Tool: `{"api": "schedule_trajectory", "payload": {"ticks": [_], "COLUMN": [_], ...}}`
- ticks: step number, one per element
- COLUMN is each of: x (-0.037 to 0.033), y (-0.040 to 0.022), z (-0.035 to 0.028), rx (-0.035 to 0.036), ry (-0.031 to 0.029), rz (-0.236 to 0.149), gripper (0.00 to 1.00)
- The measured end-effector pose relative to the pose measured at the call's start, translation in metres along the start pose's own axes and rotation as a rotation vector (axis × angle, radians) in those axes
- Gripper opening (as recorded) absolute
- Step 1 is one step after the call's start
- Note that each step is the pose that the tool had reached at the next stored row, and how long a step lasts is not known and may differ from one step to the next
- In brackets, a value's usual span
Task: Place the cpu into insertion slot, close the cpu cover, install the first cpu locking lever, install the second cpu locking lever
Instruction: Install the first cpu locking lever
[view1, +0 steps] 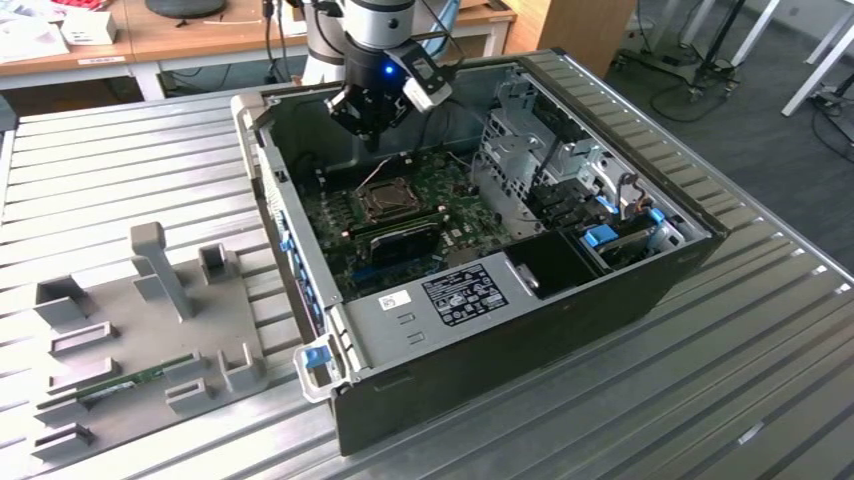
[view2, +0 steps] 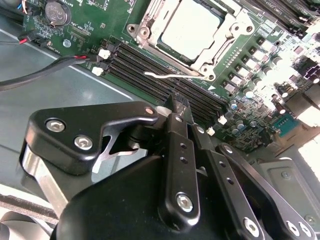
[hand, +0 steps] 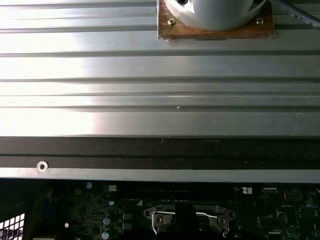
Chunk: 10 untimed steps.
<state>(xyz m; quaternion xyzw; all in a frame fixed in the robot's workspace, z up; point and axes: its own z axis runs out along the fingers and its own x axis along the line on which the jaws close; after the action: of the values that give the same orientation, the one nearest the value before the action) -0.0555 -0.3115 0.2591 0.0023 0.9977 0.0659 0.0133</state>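
In the exterior view, the black robot hand (view1: 363, 120) hung inside the open black computer case (view1: 534, 380), over the far part of the green circuit board (view1: 447, 195). The case lay on its side on a ribbed grey metal worktop (view1: 134, 150). The small square insertion slot (view1: 388, 193) with a silvery rim sat on the board, near the hand but apart from it. On the exterior view's left, a flat grey fixture plate (view1: 147, 350) with upright holders lay on the worktop.

In the second wrist view, the hand was closed: its black fingertips (view2: 172, 107) met, with nothing between them, in front of the long black memory slots (view2: 145, 65). The cpu (view2: 190, 27), a small flat square chip with a pale silvery face, lay in the insertion slot. The thin silvery cpu cover (view2: 235, 32) lay flat around it, and the chip's face showed through the cut-out middle. A thin silvery wire lever (view2: 170, 75) ran along the slot's side next to the memory slots; whether it was hooked I could not tell. A round coin battery (view2: 55, 11) and red-and-black cables (view2: 45, 70) were nearby.

In the first wrist view, a brown wooden plate (hand: 167, 30) lay on the worktop's ribs, and the slot's silvery frame showed on the board.
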Motion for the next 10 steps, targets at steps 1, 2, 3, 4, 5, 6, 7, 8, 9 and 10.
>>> {"api": "schedule_trajectory", "payload": {"ticks": [1, 2, 3, 4, 5, 6, 7, 8, 9, 10], "x": [0.0000, 0.0000, 0.0000, 0.0000, 0.0000, 0.0000, 0.0000, 0.0000, 0.0000, 0.0000], "y": [0.0000, 0.0000, 0.0000, 0.0000, 0.0000, 0.0000, 0.0000, 0.0000, 0.0000, 0.0000], "z": [0.0000, 0.0000, 0.0001, 0.0001, 0.0001, 0.0000, 0.0001, 0.0001, 0.0001, 0.0001], "rx": [0.0000, 0.0002, 0.0004, 0.0006, 0.0011, 0.0015, 0.0018, 0.0021, 0.0022, 0.0022], "ry": [-0.0001, -0.0008, -0.0019, -0.0034, -0.0049, -0.0065, -0.0082, -0.0097, -0.0102, -0.0102], "rz": [0.001, 0.005, 0.014, 0.025, 0.037, 0.049, 0.062, 0.073, 0.077, 0.077], "gripper": [0.10, 0.10, 0.10, 0.10, 0.10, 0.10, 0.10, 0.10, 0.10, 0.10]}}
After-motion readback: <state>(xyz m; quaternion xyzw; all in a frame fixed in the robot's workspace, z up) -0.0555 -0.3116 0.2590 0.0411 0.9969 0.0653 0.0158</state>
